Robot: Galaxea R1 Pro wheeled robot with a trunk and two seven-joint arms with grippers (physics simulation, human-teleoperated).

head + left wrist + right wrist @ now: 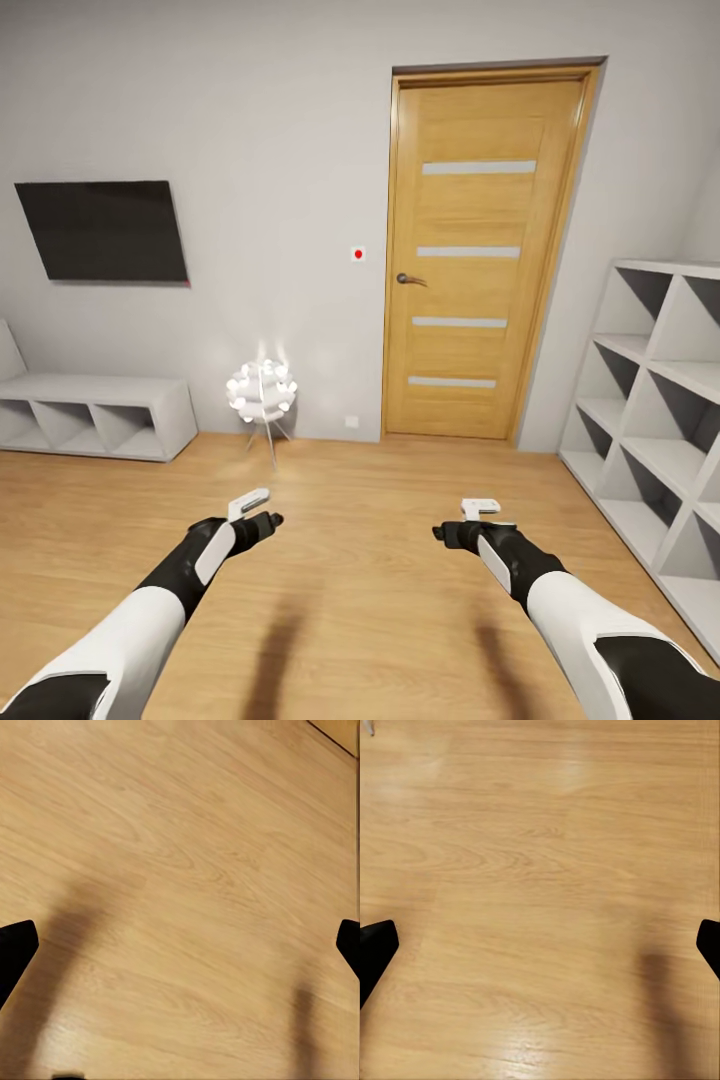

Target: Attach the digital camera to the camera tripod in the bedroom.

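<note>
Bedroom floor [380, 560], light wood, facing wood door [485, 260]. Left gripper [262, 520] and right gripper [462, 528] held out low over floor, well short of door. Both wide open per wrist cams, fingertips [16, 949] [376, 945] far apart, holding nothing. White cube shelves [660, 400] right of door; TV [105, 230] and lamp [262, 390] left of it.

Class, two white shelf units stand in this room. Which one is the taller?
The cube shelves against the right wall, beside the wooden door. They stack several rows of compartments, while the low unit under the black wall screen has only one row.
</note>
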